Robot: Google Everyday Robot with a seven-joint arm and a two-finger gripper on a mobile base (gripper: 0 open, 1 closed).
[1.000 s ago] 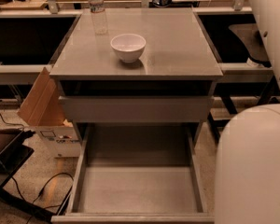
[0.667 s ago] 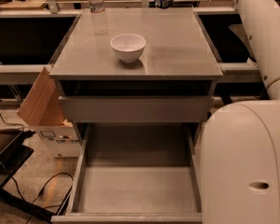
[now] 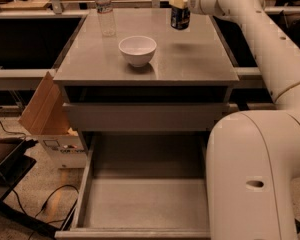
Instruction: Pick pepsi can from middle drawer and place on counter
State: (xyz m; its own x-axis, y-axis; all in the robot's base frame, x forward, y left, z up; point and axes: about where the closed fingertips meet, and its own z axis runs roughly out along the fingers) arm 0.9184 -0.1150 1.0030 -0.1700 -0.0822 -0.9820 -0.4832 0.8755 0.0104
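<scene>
My gripper [image 3: 179,5] is at the far right of the counter [image 3: 190,59], shut on the dark blue pepsi can [image 3: 180,18]. The can hangs upright a little above the counter's back right part; I cannot tell whether it touches the surface. The middle drawer [image 3: 145,204] is pulled wide open at the bottom of the view, and its flat grey floor is bare. My white arm [image 3: 250,174] runs up the right side and hides the drawer's right wall.
A white bowl [image 3: 137,50] stands on the counter's middle front. A clear water bottle [image 3: 105,9] stands at its back left. A shut drawer front [image 3: 145,116] sits above the open one. A cardboard box [image 3: 45,109] and cables lie on the floor to the left.
My gripper has brought the pepsi can from the counter's far edge forward and lower over the back right of the counter. The bowl and bottle have not moved.
</scene>
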